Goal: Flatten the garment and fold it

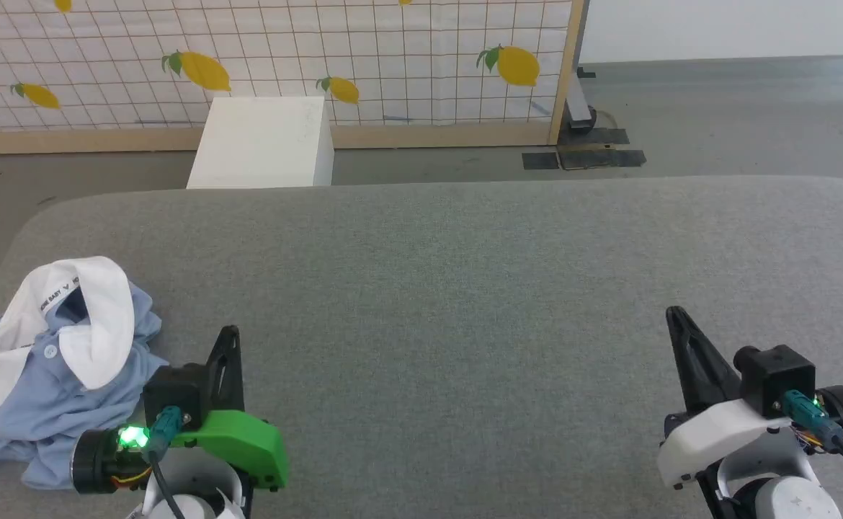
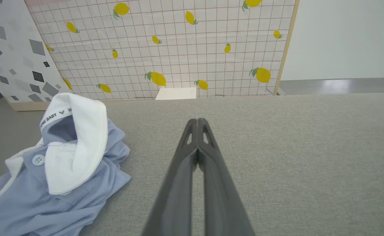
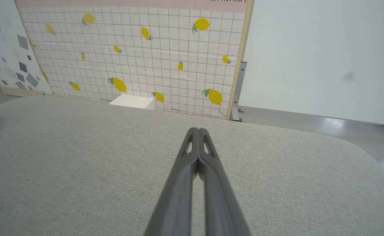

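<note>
A gray fabric-covered table [image 1: 465, 274] stands before a gridded screen [image 1: 407, 72] printed with lemons, with a white box [image 1: 263, 144] at the screen's foot. The shirt [image 1: 47, 411] lies crumpled at the table's left edge, light blue with its white collar [image 1: 97, 324] turned up. The left gripper [image 1: 230, 333] and right gripper [image 1: 674, 311] are both closed tight and hold nothing.

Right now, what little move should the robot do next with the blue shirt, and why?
Probably open the left hand and reach left to the shirt. It lies crumpled at the left edge of the table, beside that hand, which is shut and empty.
</note>
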### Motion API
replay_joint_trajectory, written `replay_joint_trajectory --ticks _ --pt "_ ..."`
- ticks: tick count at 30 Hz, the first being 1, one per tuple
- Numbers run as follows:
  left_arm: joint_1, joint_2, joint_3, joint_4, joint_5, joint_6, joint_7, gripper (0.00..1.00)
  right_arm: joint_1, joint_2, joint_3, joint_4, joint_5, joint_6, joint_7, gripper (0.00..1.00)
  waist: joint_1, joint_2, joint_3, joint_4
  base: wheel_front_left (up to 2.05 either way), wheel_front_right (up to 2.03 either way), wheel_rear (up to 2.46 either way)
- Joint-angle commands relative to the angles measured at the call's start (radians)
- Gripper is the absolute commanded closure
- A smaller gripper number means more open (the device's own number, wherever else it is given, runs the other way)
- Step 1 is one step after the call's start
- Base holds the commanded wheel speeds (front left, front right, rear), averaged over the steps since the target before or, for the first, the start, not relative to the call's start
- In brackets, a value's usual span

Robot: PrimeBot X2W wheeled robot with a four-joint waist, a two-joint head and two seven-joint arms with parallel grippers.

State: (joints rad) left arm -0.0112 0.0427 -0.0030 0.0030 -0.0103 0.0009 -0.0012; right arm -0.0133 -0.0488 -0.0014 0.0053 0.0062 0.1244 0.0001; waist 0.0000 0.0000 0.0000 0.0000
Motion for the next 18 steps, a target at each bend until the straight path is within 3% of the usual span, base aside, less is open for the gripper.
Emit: replay_joint_trajectory --ticks 1,2,3,18 --pt "0.011 0.008 0.003 -0.003 0.01 -0.001 0.001 1.0 0.013 -0.001 0.001 -0.005 -0.006 0.006 0.0 1.0 0.0 0.0 0.0 0.0 0.0 0.0 0.0" --pt "0.011 0.008 0.003 -0.003 0.01 -0.001 0.001 1.0 0.013 -0.001 0.001 -0.005 -0.006 0.006 0.0 1.0 0.0 0.0 0.0 0.0 0.0 0.0 0.0" --pt "0.0 0.0 0.0 0.0 0.0 0.0 0.0 0.0 0.0 0.0 0.0 0.0 0.0 0.0 0.0 0.0 0.0 0.0 0.0 0.0 0.0 0.0 0.0" --pt "-0.009 0.0 -0.017 0.019 -0.019 0.022 -0.023 0.0 -0.002 0.0 -0.006 0.006 0.007 0.0 -0.017 0.0 0.0 0.0 0.0 0.015 0.0 0.0 0.0"
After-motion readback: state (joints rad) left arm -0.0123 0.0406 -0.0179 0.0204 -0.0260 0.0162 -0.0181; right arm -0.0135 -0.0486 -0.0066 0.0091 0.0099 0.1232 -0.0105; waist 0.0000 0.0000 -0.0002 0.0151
